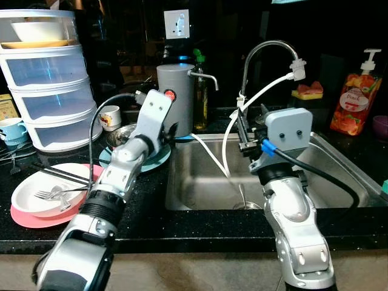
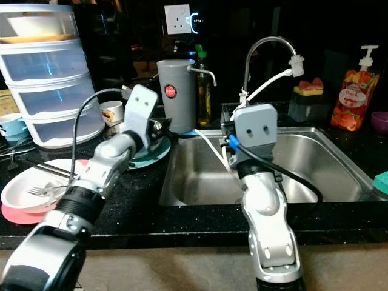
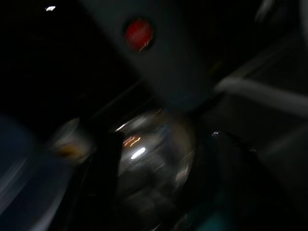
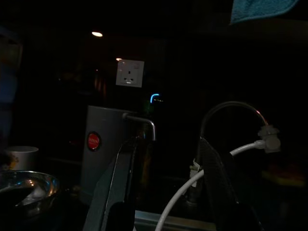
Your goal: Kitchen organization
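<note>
The left tool [image 2: 159, 126] is reaching across the speckled black stone desk [image 1: 151, 215] toward a shiny round steel bowl [image 1: 121, 134] that is sitting on a teal plate [image 1: 159, 159], just in front of a matte grey cylindrical dispenser [image 1: 176, 100] with a red round badge and a bent chrome spout; the wrist view is too blurred to tell whether its fingers are apart or together. The right tool [image 4: 166, 192] is hovering over the brushed stainless sink [image 1: 339, 176], its two long black fingers standing apart, with the curved chrome faucet [image 1: 267, 51] and a limp white hose [image 1: 233, 130] showing between them. Near the front left edge of the desk, a white bowl [image 1: 51, 191] is holding a metal fork [image 1: 48, 194] and resting on a pink plate [image 1: 30, 218], with dark chopsticks [image 1: 60, 173] lying across it. Behind it, a translucent plastic stack of rounded tiers [image 1: 51, 85] is carrying a white dish on top, beside a small printed cup [image 1: 111, 117]. On the far right, an orange pump bottle [image 1: 356, 100] is standing upright.
</note>
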`<state>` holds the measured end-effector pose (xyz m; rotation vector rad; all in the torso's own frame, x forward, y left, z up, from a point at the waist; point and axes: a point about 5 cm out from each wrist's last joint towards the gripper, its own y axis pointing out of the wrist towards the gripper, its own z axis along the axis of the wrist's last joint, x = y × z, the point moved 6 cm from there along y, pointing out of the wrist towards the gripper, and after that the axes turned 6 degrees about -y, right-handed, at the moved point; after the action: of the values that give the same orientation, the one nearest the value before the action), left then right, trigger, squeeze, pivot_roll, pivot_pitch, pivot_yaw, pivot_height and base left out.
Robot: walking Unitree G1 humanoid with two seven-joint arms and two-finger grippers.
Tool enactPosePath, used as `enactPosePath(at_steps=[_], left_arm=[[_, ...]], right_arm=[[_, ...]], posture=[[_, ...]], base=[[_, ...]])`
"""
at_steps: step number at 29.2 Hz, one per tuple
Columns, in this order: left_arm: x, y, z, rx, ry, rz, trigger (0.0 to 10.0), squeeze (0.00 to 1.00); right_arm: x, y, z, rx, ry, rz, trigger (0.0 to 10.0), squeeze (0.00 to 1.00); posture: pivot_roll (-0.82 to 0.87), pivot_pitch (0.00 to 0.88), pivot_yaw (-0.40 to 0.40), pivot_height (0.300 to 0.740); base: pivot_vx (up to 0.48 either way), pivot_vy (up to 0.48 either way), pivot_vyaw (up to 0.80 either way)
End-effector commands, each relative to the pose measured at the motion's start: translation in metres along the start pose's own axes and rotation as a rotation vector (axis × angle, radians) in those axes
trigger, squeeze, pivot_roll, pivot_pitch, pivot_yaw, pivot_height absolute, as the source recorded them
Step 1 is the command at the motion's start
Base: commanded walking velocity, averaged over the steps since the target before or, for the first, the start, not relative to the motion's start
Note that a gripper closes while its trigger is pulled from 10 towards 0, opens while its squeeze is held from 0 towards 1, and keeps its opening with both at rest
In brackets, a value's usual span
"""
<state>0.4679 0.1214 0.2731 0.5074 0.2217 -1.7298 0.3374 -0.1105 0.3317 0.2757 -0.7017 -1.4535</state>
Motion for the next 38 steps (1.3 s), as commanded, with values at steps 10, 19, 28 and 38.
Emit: enactPosePath(at_steps=[10,19,28,38], left_arm=[[0.007,-0.002,-0.028,-0.069,0.17,-0.052,10.0,0.0],[0.003,0.002,-0.045,-0.154,0.083,-0.013,2.3,0.0],[0.007,0.005,-0.034,-0.09,0.07,-0.037,0.0,0.0],[-0.006,0.007,-0.005,0.056,0.095,0.04,0.0,0.0]], right_arm=[[-0.002,0.001,0.001,0.004,0.008,0.004,10.0,0.0],[-0.002,0.002,0.003,0.008,0.008,0.005,10.0,0.0],[0.0,0.0,0.003,0.003,0.004,-0.004,10.0,0.0],[-0.002,0.0,0.003,0.005,0.011,0.0,10.0,0.0]], posture=[[-0.06,0.0,0.025,0.74],[-0.08,0.0,0.028,0.74],[-0.09,0.0,0.032,0.74],[-0.08,0.0,0.027,0.74]], base=[[0.0,0.0,0.0],[0.0,0.0,0.0],[0.0,0.0,0.0],[0.0,0.0,0.0]])
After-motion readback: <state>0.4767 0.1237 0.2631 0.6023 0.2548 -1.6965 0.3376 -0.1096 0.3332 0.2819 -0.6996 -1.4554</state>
